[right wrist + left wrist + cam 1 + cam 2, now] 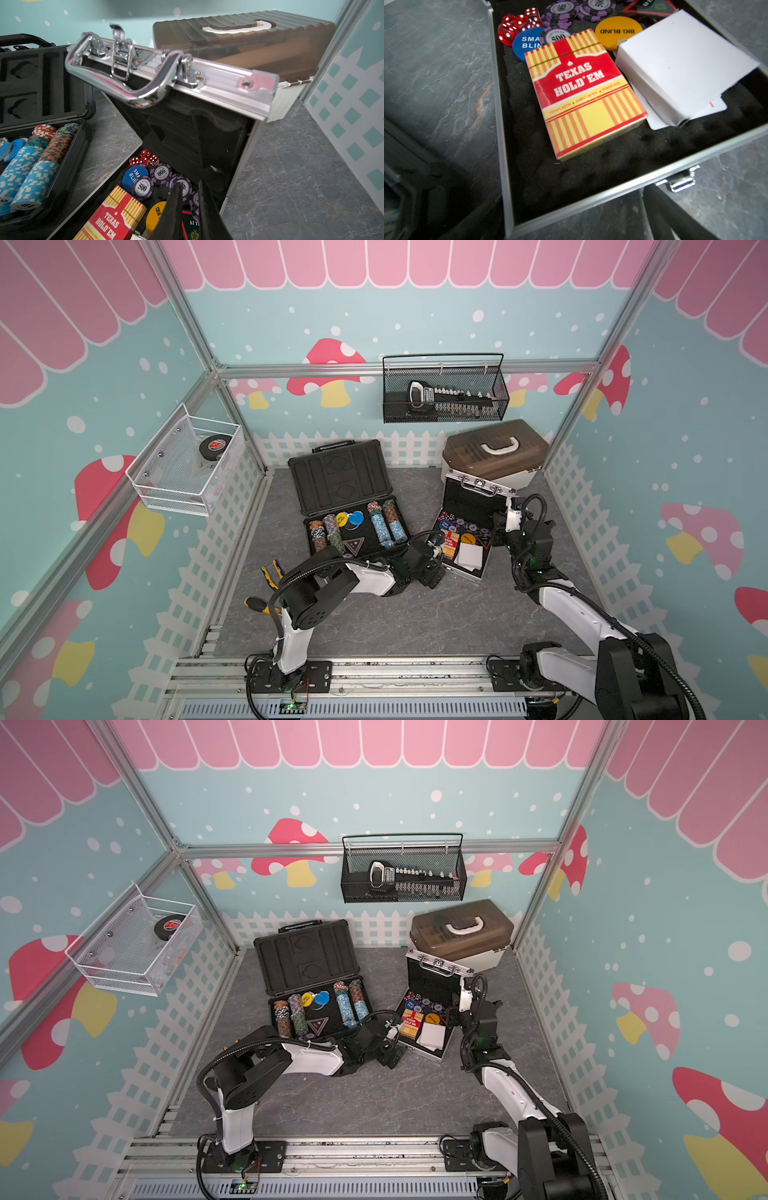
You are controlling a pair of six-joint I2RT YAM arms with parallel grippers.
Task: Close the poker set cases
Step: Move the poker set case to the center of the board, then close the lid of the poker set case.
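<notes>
White storage box point(465, 456) with brown translucent lid and white handle, back right corner of grey marbled surface point(415, 614). Black wire basket point(399, 410) hung on back wall; saw-like tool point(420, 396) with black-and-white handle lying inside. White mesh basket point(174, 456) on left wall, black puck point(212, 445) inside. Yellow-handled pliers point(270, 572) near left edge of surface. Just beside them, yellow-and-black tool handle point(255, 605), partly hidden.

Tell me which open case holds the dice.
The silver case, not the black case: red dice lie in its tray beside purple chips.
</notes>
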